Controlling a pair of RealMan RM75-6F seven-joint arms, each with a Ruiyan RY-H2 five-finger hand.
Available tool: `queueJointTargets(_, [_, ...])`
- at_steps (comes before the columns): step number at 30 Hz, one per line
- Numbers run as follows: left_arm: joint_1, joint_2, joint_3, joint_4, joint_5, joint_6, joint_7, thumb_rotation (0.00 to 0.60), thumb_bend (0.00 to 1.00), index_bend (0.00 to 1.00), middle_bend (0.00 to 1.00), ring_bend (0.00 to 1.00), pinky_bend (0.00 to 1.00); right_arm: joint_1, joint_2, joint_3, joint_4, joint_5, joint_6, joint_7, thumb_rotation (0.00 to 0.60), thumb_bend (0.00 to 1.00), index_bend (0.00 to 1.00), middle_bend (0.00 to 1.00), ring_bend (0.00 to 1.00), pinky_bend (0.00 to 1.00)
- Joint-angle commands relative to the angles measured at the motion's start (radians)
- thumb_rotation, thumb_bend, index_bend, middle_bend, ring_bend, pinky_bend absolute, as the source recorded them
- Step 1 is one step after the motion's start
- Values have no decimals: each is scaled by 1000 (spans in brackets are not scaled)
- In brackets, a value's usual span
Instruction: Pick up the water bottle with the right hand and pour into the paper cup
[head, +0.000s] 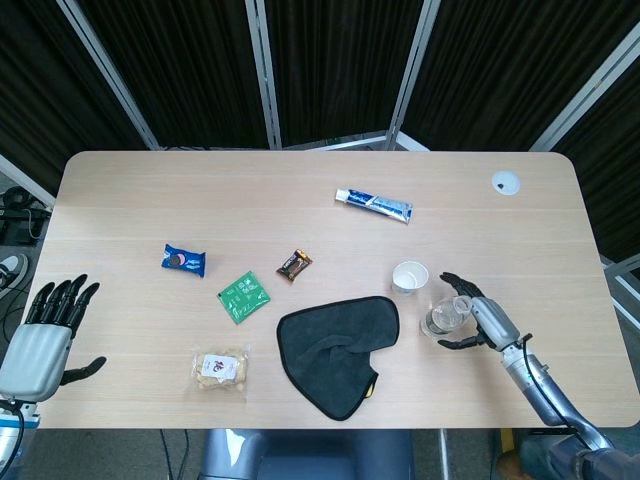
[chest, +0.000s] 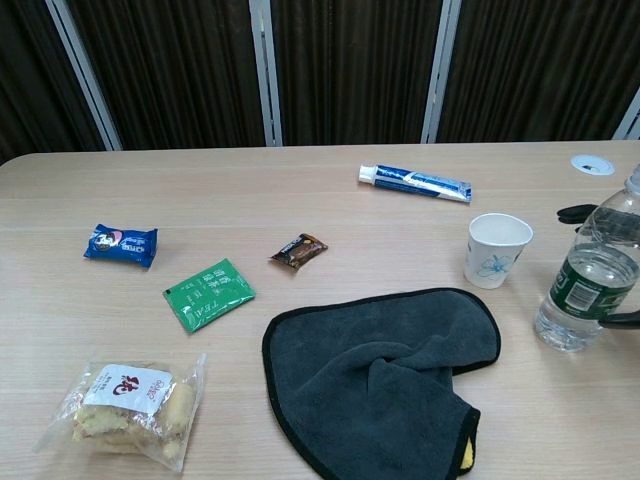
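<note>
Right hand (head: 483, 318) is seen spread, fingers apart, nothing grasped. Just beside its fingers the water bottle (chest: 588, 272) stands, tilted slightly; being partly filled, smooth and crushable, its labelled middle should be taken. Beyond it, the paper cup (chest: 497, 250) is found.

— What is the table (head: 300, 200) made of?
— Pale wood grain, smooth, with a soft matt sheen.
— And the cloth (chest: 385, 375) near the front edge?
— Dark grey, fuzzy, matt fabric with a stitched black hem.
— The water bottle (chest: 592, 275)?
— Clear glossy plastic with a green wrapped label; the paper cup (chest: 496, 249) beside it is matt white paper with a faint blue print.
— The packets?
— Shiny film on the blue snack pack (chest: 120, 244) and the brown candy wrapper (chest: 298, 250); the green sachet (chest: 208, 292) looks flatter, less glossy. The biscuit bag (chest: 128, 404) is crinkled clear plastic.
— The toothpaste tube (chest: 414, 183)?
— Smooth, glossy plastic.
— The right hand (head: 482, 318)?
— Grey metallic shell, black matt fingers.
</note>
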Motion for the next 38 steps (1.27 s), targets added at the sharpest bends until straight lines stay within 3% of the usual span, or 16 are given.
queueJointTargets(1, [3, 11, 9, -7, 14, 1, -18, 600, 0, 0, 0, 0, 0, -22, 70, -9, -93, 15, 5, -98, 600, 0, 0, 0, 0, 0])
queueJointTargets(10, [6, 35, 22, -12, 47, 4, -58, 600, 0, 0, 0, 0, 0, -100, 186, 34, -246, 117, 48, -290, 600, 0, 0, 0, 0, 0])
queueJointTargets(17, [12, 59, 32, -13, 80, 18, -110, 600, 0, 0, 0, 0, 0, -188, 261, 80, -304, 156, 207, -413, 600, 0, 0, 0, 0, 0])
queueJointTargets(23, [19, 62, 29, -3, 107, 44, -125, 600, 0, 0, 0, 0, 0, -261, 367, 103, -494, 160, 339, -552, 600, 0, 0, 0, 0, 0])
queueJointTargets(32, [20, 30, 11, 33, 121, 67, -103, 600, 0, 0, 0, 0, 0, -324, 514, 78, -757, 83, 434, -757, 600, 0, 0, 0, 0, 0])
queueJointTargets(38, [19, 20, 2, 41, 114, 68, -92, 600, 0, 0, 0, 0, 0, -343, 527, 70, -839, 52, 447, -877, 600, 0, 0, 0, 0, 0])
